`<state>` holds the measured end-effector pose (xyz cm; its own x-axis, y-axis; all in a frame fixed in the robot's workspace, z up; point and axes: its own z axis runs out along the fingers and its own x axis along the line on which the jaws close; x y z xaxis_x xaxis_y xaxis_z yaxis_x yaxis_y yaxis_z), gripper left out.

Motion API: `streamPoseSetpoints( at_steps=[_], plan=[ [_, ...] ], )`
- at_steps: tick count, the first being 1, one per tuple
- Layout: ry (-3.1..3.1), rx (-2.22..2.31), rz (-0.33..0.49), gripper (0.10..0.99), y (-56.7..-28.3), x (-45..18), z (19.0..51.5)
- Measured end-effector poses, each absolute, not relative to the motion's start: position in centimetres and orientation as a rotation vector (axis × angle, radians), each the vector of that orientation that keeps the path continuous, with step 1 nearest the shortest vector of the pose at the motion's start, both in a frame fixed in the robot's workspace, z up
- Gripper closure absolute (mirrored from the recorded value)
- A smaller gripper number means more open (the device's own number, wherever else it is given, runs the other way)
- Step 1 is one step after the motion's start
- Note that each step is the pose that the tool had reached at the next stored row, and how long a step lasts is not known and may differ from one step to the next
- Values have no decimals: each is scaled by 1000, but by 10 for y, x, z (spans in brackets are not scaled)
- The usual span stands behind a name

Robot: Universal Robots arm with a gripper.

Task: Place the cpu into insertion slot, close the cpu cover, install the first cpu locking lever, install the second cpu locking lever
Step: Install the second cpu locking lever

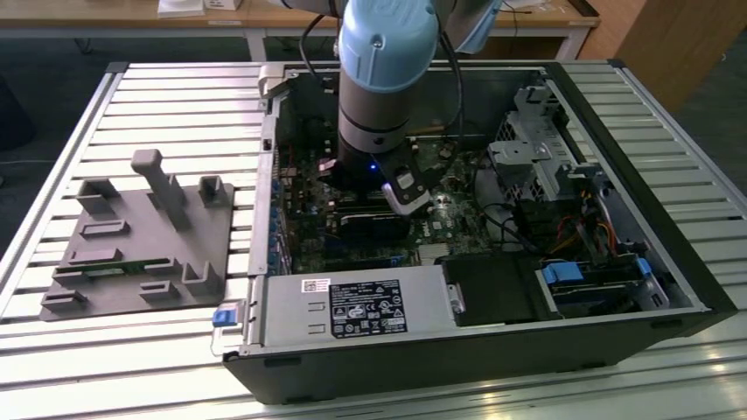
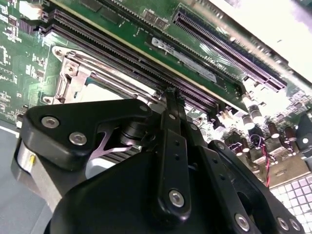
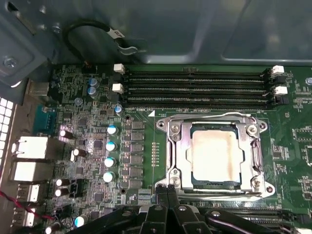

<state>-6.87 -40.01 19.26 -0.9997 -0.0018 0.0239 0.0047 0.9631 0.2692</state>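
Note:
In the first wrist view the cpu (image 3: pixel 217 153), a dull silver square, lies in the insertion slot, which it hides almost fully. The cpu cover (image 3: pixel 179 146), a silver frame, lies flat around the chip. One thin wire lever (image 3: pixel 209 115) runs along the side by the memory slots, another (image 3: pixel 219 193) along the opposite side. My gripper (image 3: pixel 166 189) is shut, its two black fingertips together at the end of that second lever by the frame's corner; I cannot tell if they touch it. The second wrist view shows the gripper (image 2: pixel 171 95) just beside the frame (image 2: pixel 73 73). In the exterior view the gripper (image 1: pixel 405 199) hangs low over the motherboard.
Long black memory slots (image 3: pixel 195 87) run beside the socket, and capacitors (image 3: pixel 111 146) stand on its other side. The open case holds a power supply (image 1: pixel 350 306), a drive cage (image 1: pixel 531 149) and cables (image 1: pixel 583 232). A grey fixture (image 1: pixel 140 236) sits on the slatted table at the exterior view's left.

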Motion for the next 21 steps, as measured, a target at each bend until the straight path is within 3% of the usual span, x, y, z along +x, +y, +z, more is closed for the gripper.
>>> streamPoseSetpoints(
  at_steps=[21],
  plan=[
    [-3085, -2, -449, 973, -398, -75, 195]
  ],
)
